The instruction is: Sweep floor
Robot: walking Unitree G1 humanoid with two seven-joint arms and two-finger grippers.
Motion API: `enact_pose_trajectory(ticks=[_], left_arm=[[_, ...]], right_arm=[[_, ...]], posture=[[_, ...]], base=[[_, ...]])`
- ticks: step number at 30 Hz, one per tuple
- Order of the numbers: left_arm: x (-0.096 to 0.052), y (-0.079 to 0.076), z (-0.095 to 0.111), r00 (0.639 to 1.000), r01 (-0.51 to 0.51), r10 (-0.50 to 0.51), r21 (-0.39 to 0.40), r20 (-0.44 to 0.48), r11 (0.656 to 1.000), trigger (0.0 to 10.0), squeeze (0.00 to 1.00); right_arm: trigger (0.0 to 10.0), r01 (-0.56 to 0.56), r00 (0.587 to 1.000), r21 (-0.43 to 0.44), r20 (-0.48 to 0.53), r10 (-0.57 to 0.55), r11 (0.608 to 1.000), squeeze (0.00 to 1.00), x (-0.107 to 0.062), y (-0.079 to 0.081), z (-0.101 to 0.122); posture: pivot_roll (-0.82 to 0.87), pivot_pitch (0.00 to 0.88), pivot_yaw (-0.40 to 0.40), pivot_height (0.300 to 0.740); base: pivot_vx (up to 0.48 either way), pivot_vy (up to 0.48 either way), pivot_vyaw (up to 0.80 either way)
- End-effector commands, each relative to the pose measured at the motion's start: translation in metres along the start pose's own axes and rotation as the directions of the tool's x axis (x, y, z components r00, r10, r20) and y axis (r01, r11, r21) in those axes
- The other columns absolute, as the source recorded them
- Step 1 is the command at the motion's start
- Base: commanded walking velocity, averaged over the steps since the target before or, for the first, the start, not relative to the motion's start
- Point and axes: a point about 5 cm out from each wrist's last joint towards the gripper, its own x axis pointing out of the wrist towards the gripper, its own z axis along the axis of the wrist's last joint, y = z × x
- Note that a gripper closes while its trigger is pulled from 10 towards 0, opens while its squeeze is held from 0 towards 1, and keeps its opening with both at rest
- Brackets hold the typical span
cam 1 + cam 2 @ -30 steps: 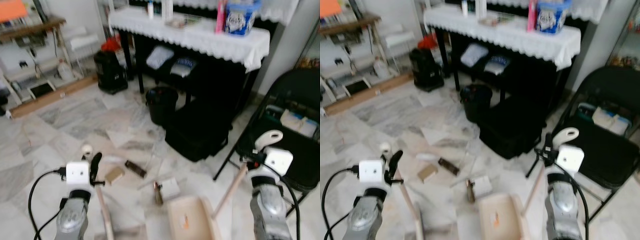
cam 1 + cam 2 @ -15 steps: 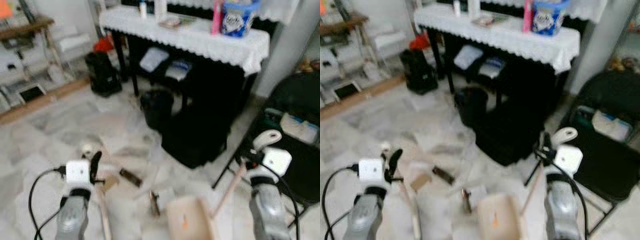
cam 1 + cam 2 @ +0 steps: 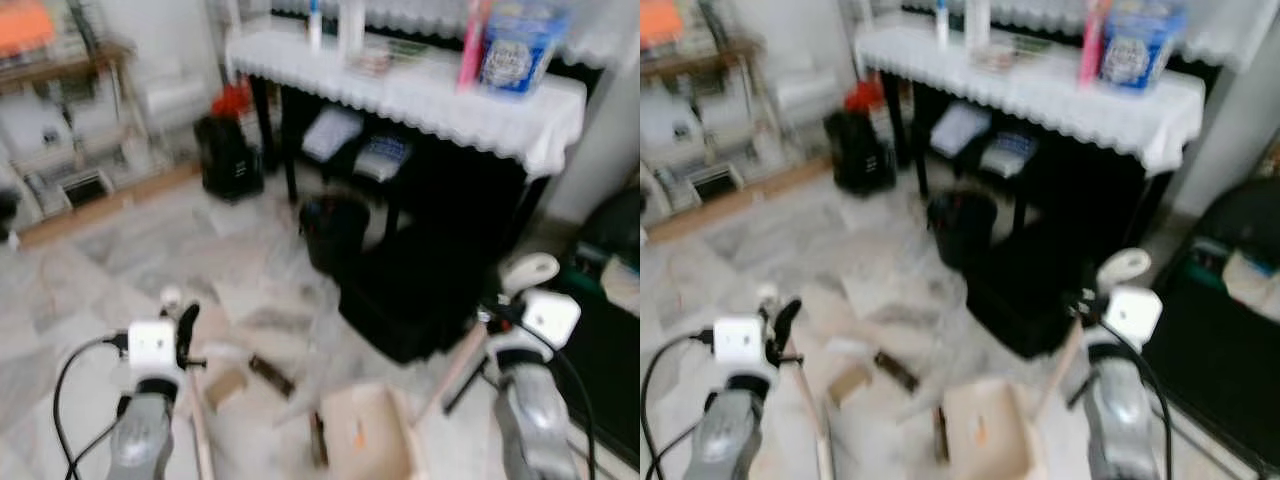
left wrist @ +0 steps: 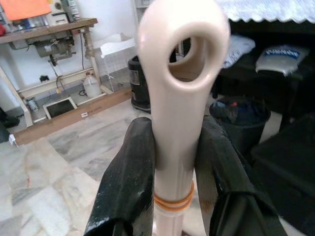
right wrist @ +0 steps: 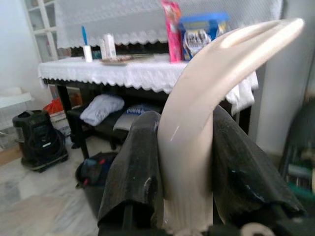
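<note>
Marble floor: black bin and table stand ahead of dustpan.

domestic room in a home: marble-tile floor, black table with white lace cloth carrying household bottles, sewing machine on wooden stand, small black bin.

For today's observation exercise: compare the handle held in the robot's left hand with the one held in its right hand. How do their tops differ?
The left handle ends in a closed loop with a round hole; the right handle ends in a curved loop, also with a hole. The left handle wears an orange band below the grip; the right handle shows none. The left handle stands straight between the fingers; the right handle bends to one side. Both are cream plastic, clamped by the left hand and right hand.
</note>
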Motion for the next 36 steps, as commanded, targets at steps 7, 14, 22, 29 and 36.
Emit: enact_pose_trajectory(ticks=[7,14,22,29,36], left_arm=[[0.0028,0.0047,0.0061,1.000,-0.007,0.007,0.018,0.030,1.000,10.0,0.00],[0.0025,0.0050,0.0060,1.000,-0.005,0.004,0.018,0.029,1.000,10.0,0.00],[0.0025,0.0054,0.0060,1.000,-0.001,0.000,0.015,0.029,1.000,10.0,0.00],[0.0030,0.0049,0.0062,1.000,0.005,-0.005,0.015,0.027,1.000,10.0,0.00],[0.0017,0.0053,0.0061,1.000,0.007,-0.007,0.016,0.025,1.000,10.0,0.00]], right_arm=[[10.0,-0.022,0.999,0.019,0.047,0.021,1.000,0.00,0.0044,0.0089,0.0106],[10.0,-0.022,0.999,0.017,0.048,0.021,1.000,0.00,0.0038,0.0088,0.0113],[10.0,-0.018,0.998,0.015,0.053,0.017,1.000,0.00,0.0017,0.0087,0.0130],[10.0,-0.013,0.999,0.010,0.048,0.013,1.000,0.00,-0.0001,0.0054,0.0123],[10.0,-0.022,0.999,-0.023,0.043,0.023,0.999,0.00,-0.0001,0.0033,0.0113]], posture=[[-0.04,0.000,0.025,0.740],[-0.04,0.000,0.029,0.740],[-0.04,0.000,0.033,0.740],[-0.04,0.000,0.034,0.740],[-0.04,0.000,0.037,0.740]], base=[[0.333,0.000,0.00],[0.323,0.000,0.00],[0.035,0.000,0.00],[0.000,0.000,0.00],[0.000,0.000,0.00]])
